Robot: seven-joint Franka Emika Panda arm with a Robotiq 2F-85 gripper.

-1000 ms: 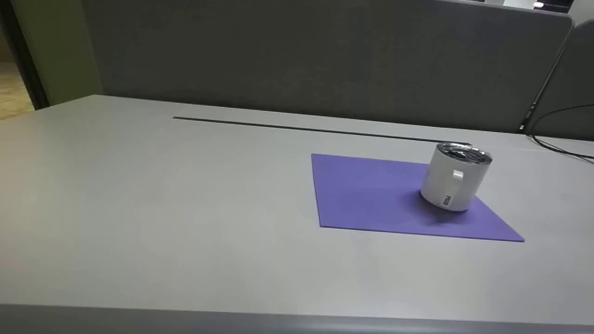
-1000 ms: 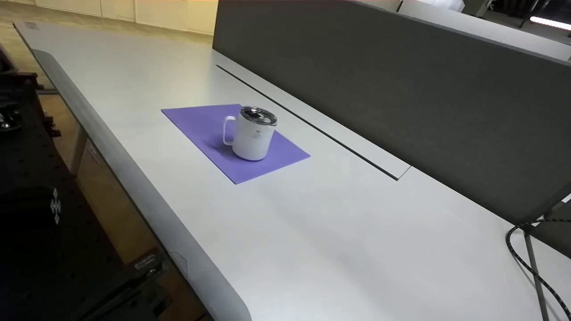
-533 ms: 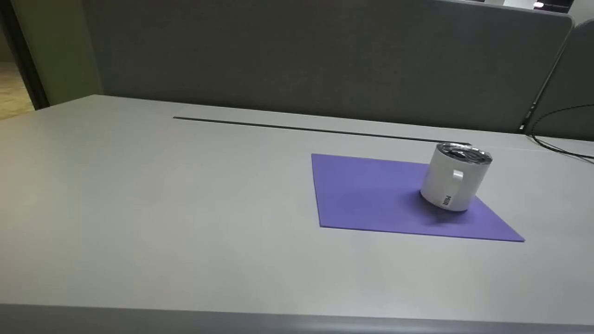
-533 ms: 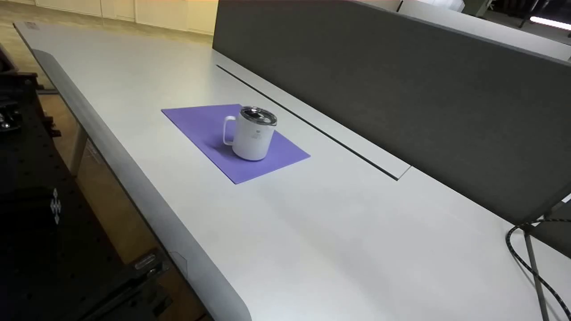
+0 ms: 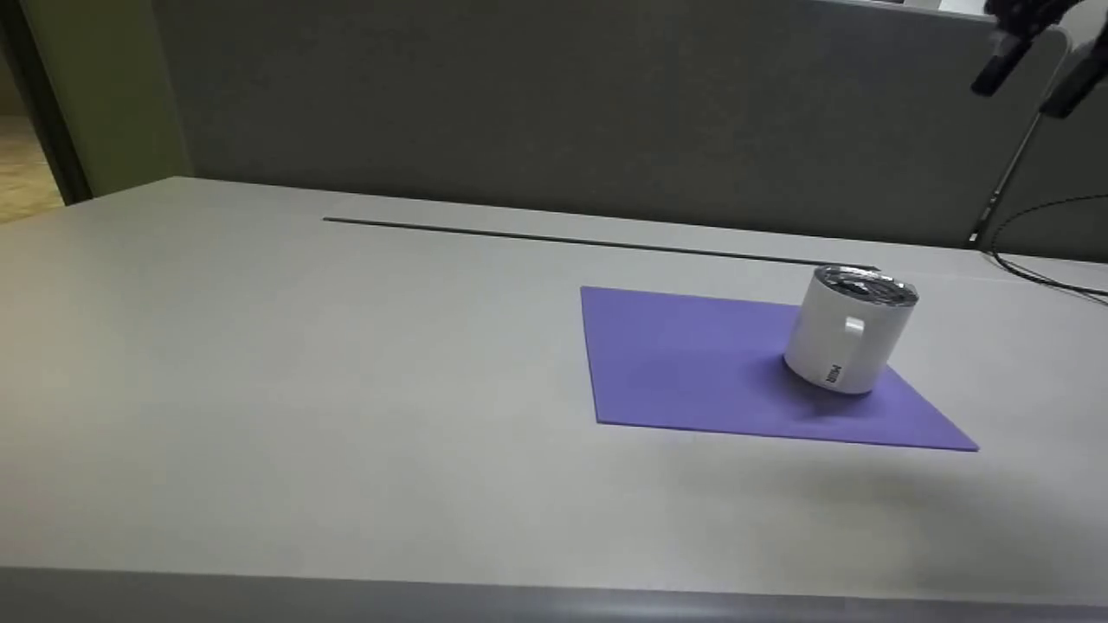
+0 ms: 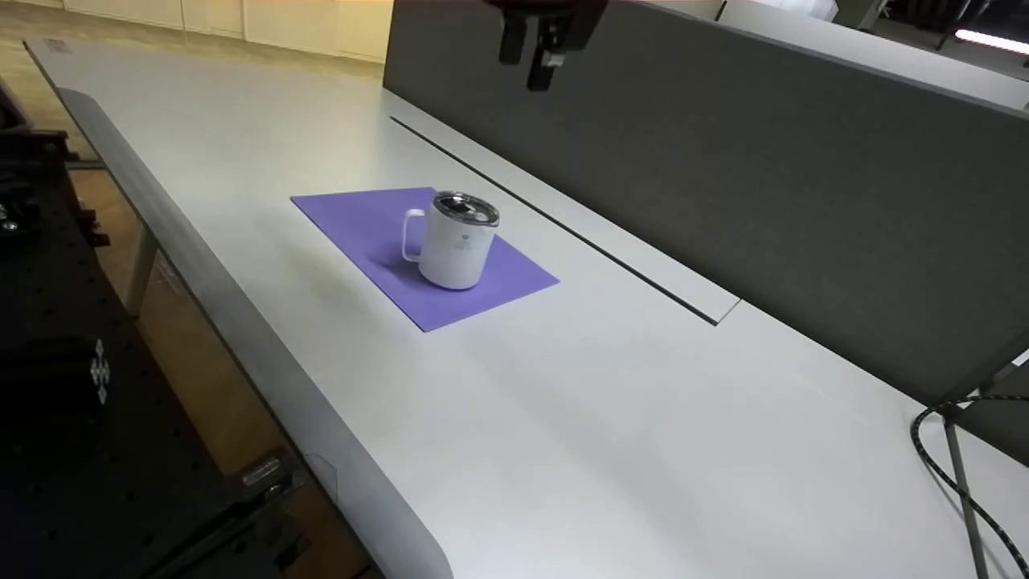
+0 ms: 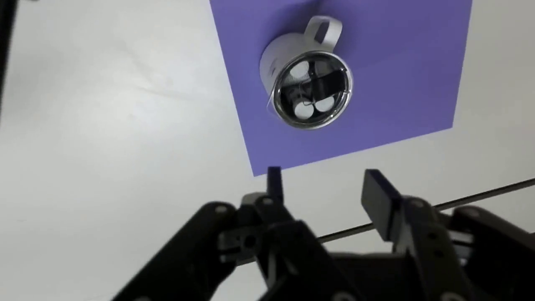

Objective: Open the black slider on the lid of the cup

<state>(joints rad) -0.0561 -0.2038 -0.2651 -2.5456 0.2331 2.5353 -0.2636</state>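
Observation:
The white cup (image 5: 827,350) stands upright on the purple mat (image 5: 675,363); it also shows in an exterior view (image 6: 454,256) and the wrist view (image 7: 279,58). Its round dark lid (image 6: 466,209) with a silvery rim is on top, and shows in the wrist view (image 7: 288,79). The black slider (image 7: 329,85) is a dark bar across the lid, beside pale round spots. Whether it is open is unclear. My gripper (image 7: 323,170) is open and empty, its fingers apart. It hangs high above the table, well above the cup, in both exterior views (image 5: 1022,99) (image 6: 525,72).
The grey-white table (image 5: 346,389) carries the mat. A dark slot (image 6: 563,229) runs along its back, before a tall dark grey partition (image 6: 723,161). A black cable (image 6: 965,490) lies at the table's end. A black base structure (image 6: 96,450) stands beside the table's front edge.
My gripper and its arm have come into view at the top of both exterior views, with a soft shadow on the table. The cup and mat have not moved.

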